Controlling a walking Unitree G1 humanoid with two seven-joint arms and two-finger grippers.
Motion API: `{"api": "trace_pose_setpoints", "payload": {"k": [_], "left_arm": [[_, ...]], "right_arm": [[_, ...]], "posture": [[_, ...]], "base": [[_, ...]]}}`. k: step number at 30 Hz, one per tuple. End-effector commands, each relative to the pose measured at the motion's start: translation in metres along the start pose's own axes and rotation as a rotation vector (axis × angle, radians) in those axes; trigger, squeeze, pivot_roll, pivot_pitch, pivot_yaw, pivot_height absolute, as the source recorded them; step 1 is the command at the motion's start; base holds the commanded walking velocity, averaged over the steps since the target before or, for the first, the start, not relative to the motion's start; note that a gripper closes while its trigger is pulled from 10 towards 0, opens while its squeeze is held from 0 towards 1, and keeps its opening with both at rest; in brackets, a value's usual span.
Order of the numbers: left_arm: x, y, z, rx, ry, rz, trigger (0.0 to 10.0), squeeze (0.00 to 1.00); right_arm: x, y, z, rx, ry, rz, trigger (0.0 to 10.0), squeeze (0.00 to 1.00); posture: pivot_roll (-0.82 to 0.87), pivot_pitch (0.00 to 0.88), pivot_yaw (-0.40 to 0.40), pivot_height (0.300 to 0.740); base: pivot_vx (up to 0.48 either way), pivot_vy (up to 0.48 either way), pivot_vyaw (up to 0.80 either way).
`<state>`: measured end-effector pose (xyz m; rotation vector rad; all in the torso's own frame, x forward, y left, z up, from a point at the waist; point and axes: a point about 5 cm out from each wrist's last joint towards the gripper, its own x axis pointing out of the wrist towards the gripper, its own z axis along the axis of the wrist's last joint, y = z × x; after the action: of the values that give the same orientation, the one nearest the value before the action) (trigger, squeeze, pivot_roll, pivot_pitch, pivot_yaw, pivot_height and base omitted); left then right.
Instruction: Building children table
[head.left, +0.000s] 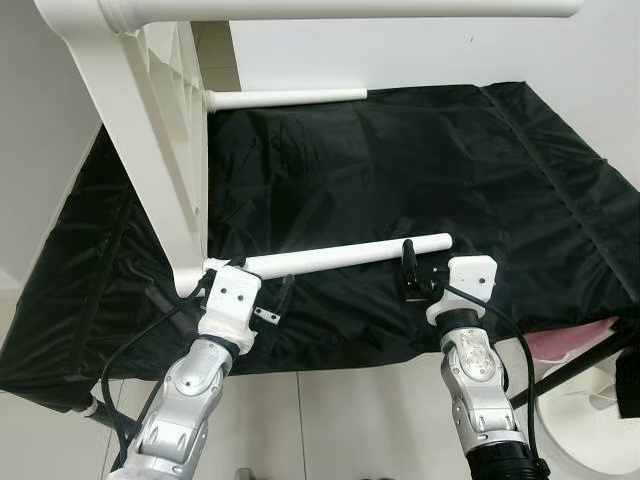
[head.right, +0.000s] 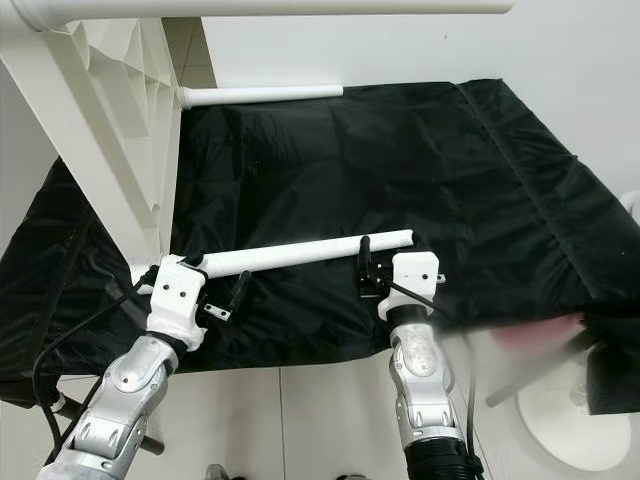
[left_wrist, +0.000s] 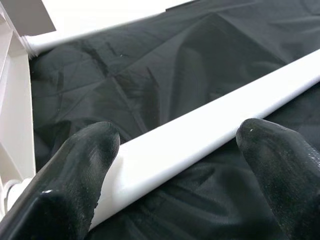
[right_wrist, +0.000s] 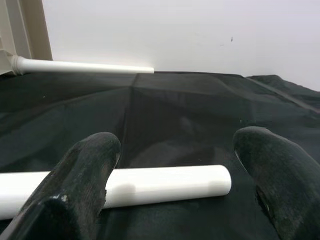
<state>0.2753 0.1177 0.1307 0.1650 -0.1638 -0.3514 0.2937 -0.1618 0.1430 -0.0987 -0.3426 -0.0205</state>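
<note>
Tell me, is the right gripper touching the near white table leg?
Apart. In the right wrist view, the right gripper has open fingers astride the table leg, with black cloth visible between.

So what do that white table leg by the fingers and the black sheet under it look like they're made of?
The white table leg looks like smooth moulded plastic, possibly painted: an even matte surface with a soft sheen and no grain. The black sheet looks like thin synthetic fabric, perhaps nylon: creases, a stitched seam and a faint shine.
</note>
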Motion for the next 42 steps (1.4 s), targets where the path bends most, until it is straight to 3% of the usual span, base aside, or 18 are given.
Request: {"api": "trace_pose_setpoints", "payload": {"k": [1, 5, 11, 14, 22, 28, 33, 34, 35, 36, 38, 42], "left_arm": [[-0.002, 0.002, -0.006, 0.024, 0.019, -0.003, 10.0, 0.0], [-0.004, 0.002, -0.007, 0.055, 0.016, 0.004, 10.0, 0.0], [-0.009, 0.009, -0.01, 0.038, 0.023, 0.039, 10.0, 0.0], [-0.007, 0.013, -0.01, -0.023, 0.023, 0.076, 10.0, 0.0], [-0.003, 0.015, -0.011, -0.068, 0.021, 0.106, 10.0, 0.0], [-0.005, 0.015, -0.014, -0.043, 0.024, 0.094, 10.0, 0.0], [-0.007, 0.008, -0.016, -0.054, 0.033, 0.041, 10.0, 0.0], [-0.007, 0.005, -0.017, -0.071, 0.042, 0.01, 10.0, 0.0], [-0.007, -0.004, -0.02, -0.19, 0.09, -0.047, 10.0, 0.0], [-0.007, -0.004, -0.02, -0.19, 0.09, -0.047, 10.0, 0.0], [-0.006, -0.015, -0.021, -0.354, 0.156, -0.107, 10.0, 0.0], [-0.005, -0.02, -0.021, -0.432, 0.187, -0.103, 10.0, 0.0]], "right_arm": [[0.0, 0.0, -0.002, 0.008, 0.005, -0.006, 10.0, 0.0], [0.002, -0.003, -0.003, 0.005, 0.008, -0.011, 10.0, 0.0], [0.005, -0.007, -0.006, 0.001, 0.017, -0.019, 10.0, 0.0], [0.006, -0.006, -0.007, 0.001, 0.018, -0.014, 10.0, 0.0], [0.006, -0.004, -0.008, -0.001, 0.015, -0.006, 10.0, 0.0], [0.003, -0.006, -0.01, -0.005, 0.022, -0.007, 10.0, 0.0], [0.005, -0.016, -0.004, -0.065, -0.014, -0.045, 10.0, 0.0], [0.007, -0.02, 0.002, -0.119, -0.046, -0.063, 10.0, 0.0], [0.011, -0.026, 0.013, -0.199, -0.097, -0.109, 10.0, 0.0], [0.011, -0.026, 0.013, -0.199, -0.097, -0.109, 10.0, 0.0], [0.014, -0.034, 0.021, -0.2, -0.111, -0.181, 10.0, 0.0], [0.017, -0.038, 0.032, -0.242, -0.16, -0.196, 10.0, 0.0]], "posture": [[0.0, 0.065, 0.026, 0.74], [0.01, 0.058, 0.017, 0.74], [0.03, 0.046, 0.002, 0.74], [0.03, 0.027, 0.001, 0.74], [0.02, 0.016, 0.002, 0.74], [0.01, 0.008, 0.002, 0.74], [0.0, 0.001, 0.008, 0.74], [0.0, 0.001, 0.008, 0.74], [-0.01, 0.007, 0.007, 0.74], [-0.01, 0.007, 0.007, 0.74], [-0.01, 0.009, 0.008, 0.74], [-0.01, 0.017, 0.009, 0.74]], "base": [[0.0, 0.0, 0.0], [0.0, 0.0, 0.0], [0.0, 0.0, 0.0], [0.0, 0.0, 0.0], [0.0, 0.0, 0.0], [0.0, 0.0, 0.0], [0.0, 0.0, 0.0], [0.0, 0.0, 0.0], [0.0, 0.0, 0.0], [0.0, 0.0, 0.0], [0.0, 0.0, 0.0], [0.0, 0.0, 0.0]]}}
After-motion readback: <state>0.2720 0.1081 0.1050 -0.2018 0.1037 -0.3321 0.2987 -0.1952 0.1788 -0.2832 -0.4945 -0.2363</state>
